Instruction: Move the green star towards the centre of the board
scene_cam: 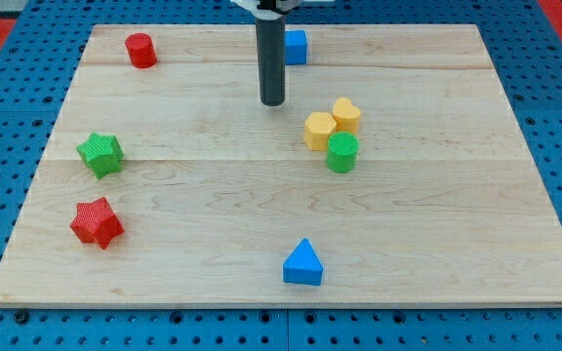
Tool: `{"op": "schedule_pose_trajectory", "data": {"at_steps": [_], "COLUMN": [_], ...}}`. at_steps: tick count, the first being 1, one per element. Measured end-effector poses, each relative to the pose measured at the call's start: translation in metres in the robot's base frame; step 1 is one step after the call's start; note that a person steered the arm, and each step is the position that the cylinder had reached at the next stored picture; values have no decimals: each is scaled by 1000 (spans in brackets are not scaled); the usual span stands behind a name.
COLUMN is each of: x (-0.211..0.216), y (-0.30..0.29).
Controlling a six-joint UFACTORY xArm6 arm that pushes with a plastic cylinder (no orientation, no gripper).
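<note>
The green star (100, 153) lies on the wooden board (213, 214) at the view's left, about mid-height. My tip (272, 101) is the lower end of the dark rod, near the top middle of the board. It stands far to the right of and above the green star, not touching any block. The nearest block to it is the blue cube (295, 46), just up and to the right.
A red cylinder (141, 50) sits at the top left. A red star (97, 222) lies below the green star. Two yellow blocks (320, 130) (346, 114) and a green cylinder (341, 153) cluster right of centre. A blue triangle (303, 263) sits at the bottom middle.
</note>
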State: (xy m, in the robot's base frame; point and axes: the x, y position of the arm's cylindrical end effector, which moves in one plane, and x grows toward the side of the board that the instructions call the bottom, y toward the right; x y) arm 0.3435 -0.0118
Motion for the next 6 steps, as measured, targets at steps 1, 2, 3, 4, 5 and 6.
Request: {"op": "schedule_pose_trajectory", "data": {"at_steps": [1,2,3,4,5,6], "x": [8,8,22,46,109,121], "y": [-18,-61,-129,-206,-216,-183]}}
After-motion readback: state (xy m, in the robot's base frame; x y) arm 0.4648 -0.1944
